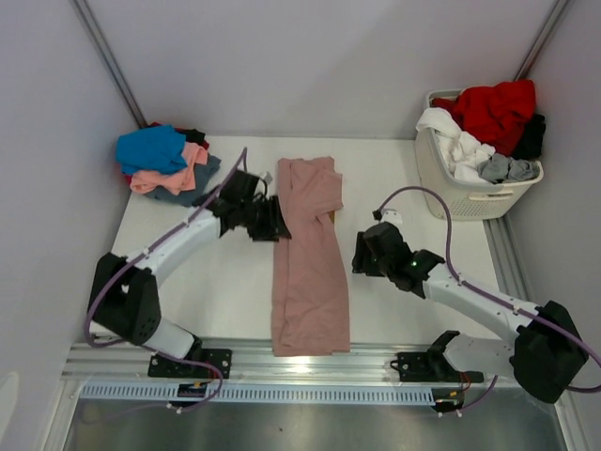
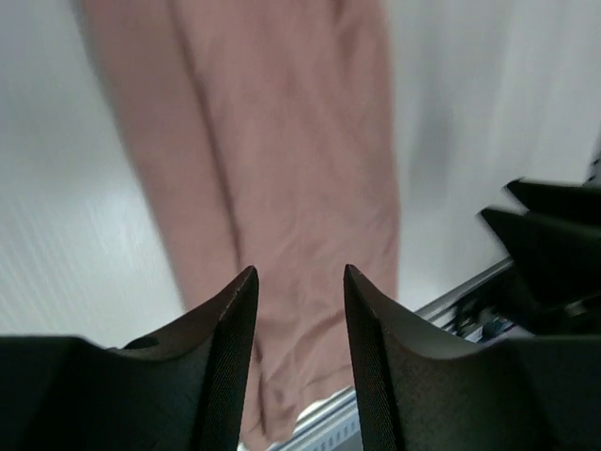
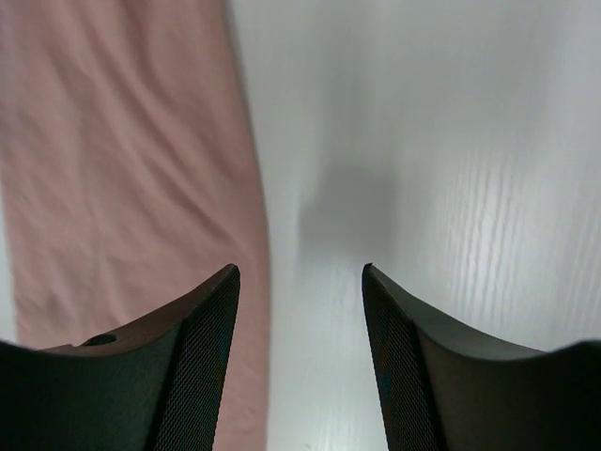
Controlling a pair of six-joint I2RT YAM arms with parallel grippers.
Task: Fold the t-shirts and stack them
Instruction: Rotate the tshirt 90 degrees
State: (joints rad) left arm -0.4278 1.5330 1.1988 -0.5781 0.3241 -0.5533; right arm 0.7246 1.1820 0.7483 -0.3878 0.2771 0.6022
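Lying lengthwise down the middle of the white surface, one dusty-pink t-shirt is folded into a long narrow strip, its near end at the front edge. Two arms flank it. The left jaws hover over the strip's far left edge, parted a moderate way and holding nothing. The right jaws hang over bare surface just beside the strip's right edge, parted wider, also empty. One pile sits at the far left corner: a blue tee on top, a salmon tee below, a slate tee underneath. One white basket at the far right holds red, white, grey and black cloth.
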